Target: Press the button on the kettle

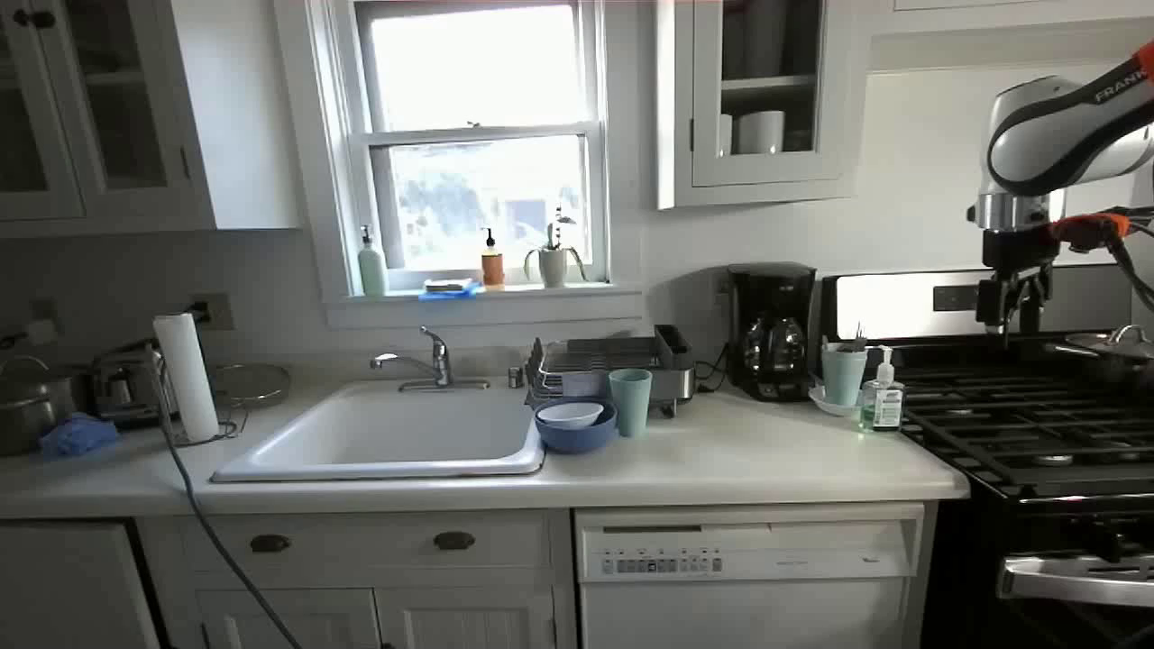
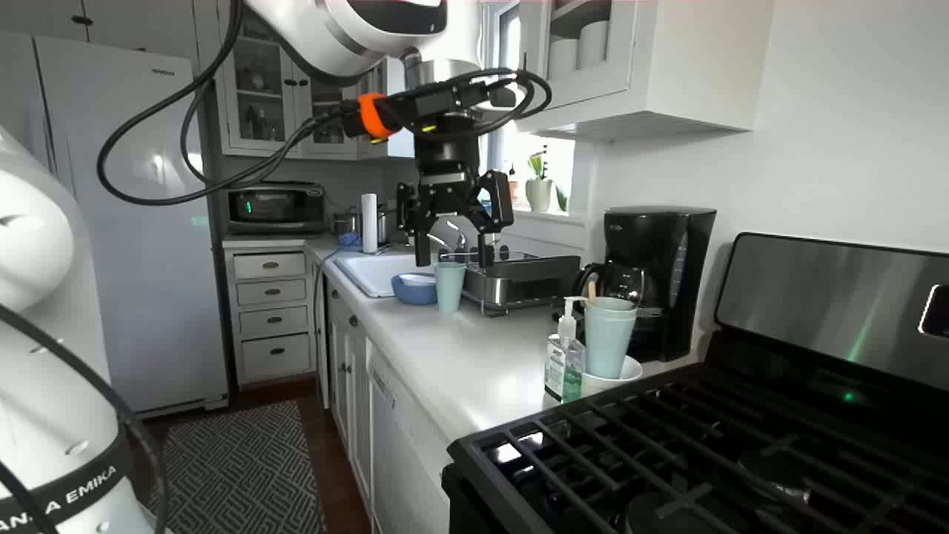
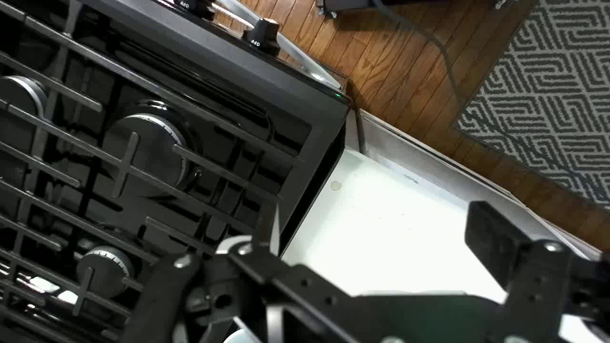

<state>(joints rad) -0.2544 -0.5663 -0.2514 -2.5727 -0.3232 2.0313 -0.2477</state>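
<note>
Tool spread, holding nothing, well clear of the kettle, a black coffee maker on the worktop near the stove. Can't make out its button. Best: bring tool together, skirt cups and pump bottle, press straight.

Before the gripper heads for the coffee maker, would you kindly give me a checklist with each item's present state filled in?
1. Gripper empty: ok, nothing held.
2. Gripper shut, probably best for pressing: not ok, it stands open.
3. Coffee maker upright on the counter: ok.
4. Jug in the coffee maker: ok in both exterior views.
5. Button located: cannot tell, none stands out clearly.
6. Clear approach from the stove: not ok, I'd judge; stacked cups and a pump bottle stand near the coffee maker on that side.
</note>
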